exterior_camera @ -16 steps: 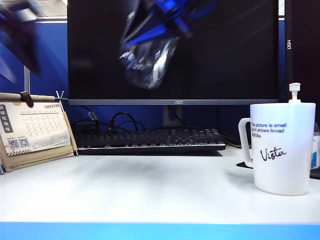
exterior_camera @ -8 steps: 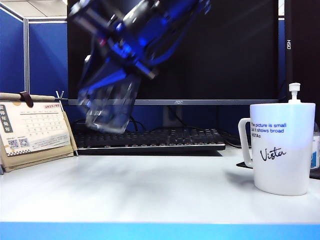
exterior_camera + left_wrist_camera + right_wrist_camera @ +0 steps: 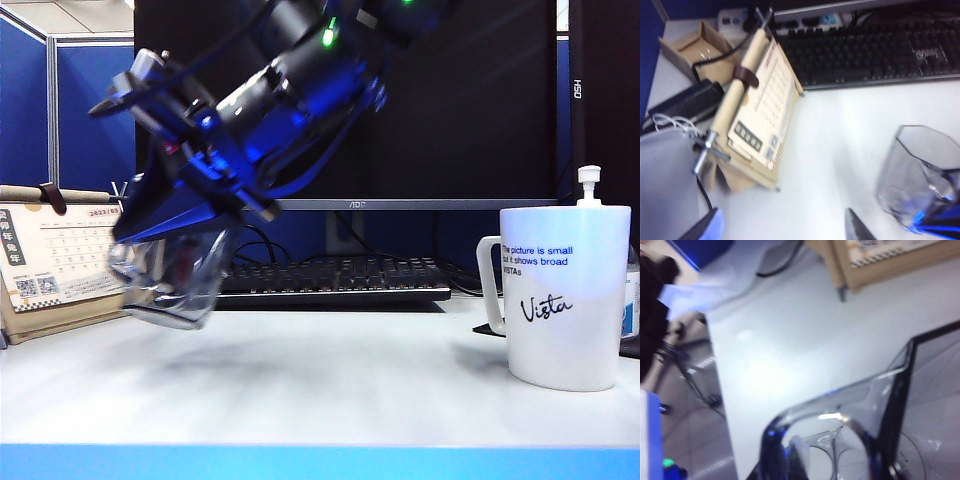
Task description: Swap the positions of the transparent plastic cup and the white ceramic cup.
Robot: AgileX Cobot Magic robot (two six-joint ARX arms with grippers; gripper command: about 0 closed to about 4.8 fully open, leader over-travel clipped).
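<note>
Exterior view shows the transparent plastic cup (image 3: 170, 280) tilted and low over the left part of the counter (image 3: 320, 390), just in front of the desk calendar (image 3: 65, 260). It looks to be a little above the surface rather than resting on it, though motion blur makes that hard to settle. The right gripper (image 3: 185, 235), reaching across from the right side on its blue arm, has its fingers clenched on the cup; in the right wrist view the cup's own dark edge (image 3: 890, 415) runs down along the clear wall.

The cup is clear with a grey tint, its sides cut in flat angular facets; the left wrist view shows the angular rim.

The step in hand appears to be setting this cup down on the left side, one half of the swap. Next the cup needs levelling until its base sits flat on the counter, clear of the calendar, before the fingers let go.

The white ceramic cup (image 3: 565, 295), tall, with a loop handle and "Vista" in black script, stands upright at the right of the counter, untouched. Behind it rises a pump bottle top (image 3: 589, 185). The left gripper (image 3: 785, 227) hangs above the counter near the calendar with its fingers spread and nothing between them. A keyboard (image 3: 330, 278) and a monitor (image 3: 450, 100) stand behind.
</note>
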